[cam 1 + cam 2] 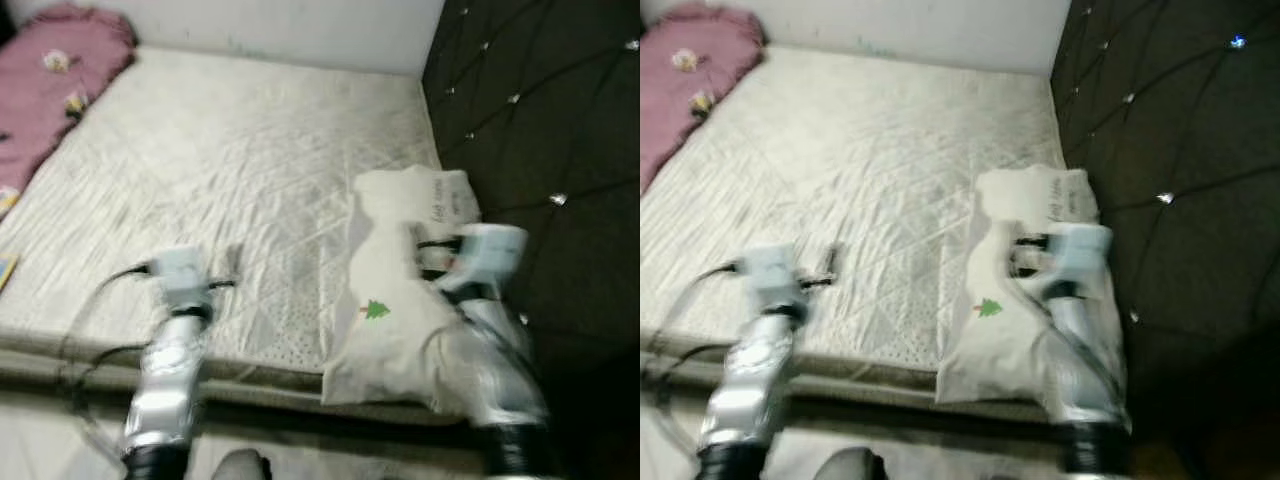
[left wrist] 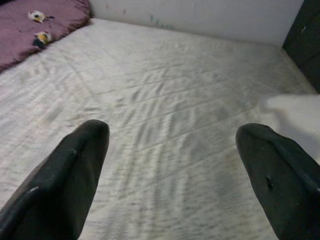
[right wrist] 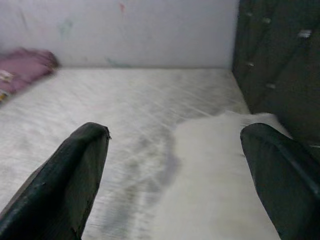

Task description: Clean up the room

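Observation:
A white pillow [image 1: 390, 270] with a small green tree print lies crumpled on the near right corner of the mattress [image 1: 240, 150], against the dark headboard. My right gripper [image 1: 425, 255] hovers high over the pillow. In the right wrist view it [image 3: 175, 132] is open with nothing between its fingers, and the pillow [image 3: 215, 175] lies below them. My left gripper [image 1: 230, 272] is held over the bare quilted mattress near its front edge. It [image 2: 172, 132] is open and holds nothing; the pillow's corner [image 2: 295, 110] shows off to one side.
A pink blanket [image 1: 50, 80] is bunched at the far left corner of the mattress. The dark tufted headboard [image 1: 550, 120] rises along the right side, and a white wall [image 1: 300, 25] closes the far side. The mattress's front edge [image 1: 250, 385] drops to the floor.

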Robot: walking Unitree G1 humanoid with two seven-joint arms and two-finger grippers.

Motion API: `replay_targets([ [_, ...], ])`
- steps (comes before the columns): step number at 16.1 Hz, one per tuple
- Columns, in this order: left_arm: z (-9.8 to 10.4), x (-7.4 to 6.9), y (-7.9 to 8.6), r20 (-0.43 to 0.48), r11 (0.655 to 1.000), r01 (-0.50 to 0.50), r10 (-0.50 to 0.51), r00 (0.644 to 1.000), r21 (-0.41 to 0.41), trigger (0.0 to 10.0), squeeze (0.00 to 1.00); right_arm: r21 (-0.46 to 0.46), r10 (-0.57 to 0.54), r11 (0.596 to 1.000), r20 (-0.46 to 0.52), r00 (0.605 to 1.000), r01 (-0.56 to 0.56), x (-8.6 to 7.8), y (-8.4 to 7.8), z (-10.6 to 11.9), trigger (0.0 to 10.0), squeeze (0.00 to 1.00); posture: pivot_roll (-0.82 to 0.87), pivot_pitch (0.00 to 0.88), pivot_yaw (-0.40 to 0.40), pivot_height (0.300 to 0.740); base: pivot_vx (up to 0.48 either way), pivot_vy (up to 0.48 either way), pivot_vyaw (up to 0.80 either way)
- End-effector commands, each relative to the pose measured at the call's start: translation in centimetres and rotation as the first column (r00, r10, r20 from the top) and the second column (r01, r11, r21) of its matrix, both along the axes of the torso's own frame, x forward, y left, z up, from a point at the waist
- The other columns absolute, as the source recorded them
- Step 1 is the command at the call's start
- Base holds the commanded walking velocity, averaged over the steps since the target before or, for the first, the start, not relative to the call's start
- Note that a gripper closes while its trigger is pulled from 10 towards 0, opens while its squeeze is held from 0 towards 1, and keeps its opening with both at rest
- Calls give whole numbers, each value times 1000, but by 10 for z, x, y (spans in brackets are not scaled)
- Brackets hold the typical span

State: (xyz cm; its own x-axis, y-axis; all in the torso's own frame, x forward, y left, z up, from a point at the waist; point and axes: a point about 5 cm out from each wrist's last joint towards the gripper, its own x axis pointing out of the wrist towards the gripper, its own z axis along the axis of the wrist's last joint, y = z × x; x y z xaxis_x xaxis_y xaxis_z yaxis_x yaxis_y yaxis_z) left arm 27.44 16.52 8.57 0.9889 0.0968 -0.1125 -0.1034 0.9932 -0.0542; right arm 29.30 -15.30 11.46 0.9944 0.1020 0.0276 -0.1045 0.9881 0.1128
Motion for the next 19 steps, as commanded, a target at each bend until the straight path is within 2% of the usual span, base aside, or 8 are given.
replay_targets([
  [1,2,2,-11,10,999,33,-33,999,-22,10000,0,-21,-49,999,-31,998,48,-3,-15,-6,10000,0,-29,0,-17,740,0,480,0],
  [17,5,5,-13,18,999,45,-44,999,-20,10000,0,-48,-39,998,-63,997,36,0,-15,-13,10000,0,-31,0,-15,740,0,480,-102],
  [19,5,6,-15,16,997,61,-61,998,-48,10000,0,-53,-37,998,-66,997,33,1,-16,-13,10000,0,-31,0,-16,740,0,480,0],
])
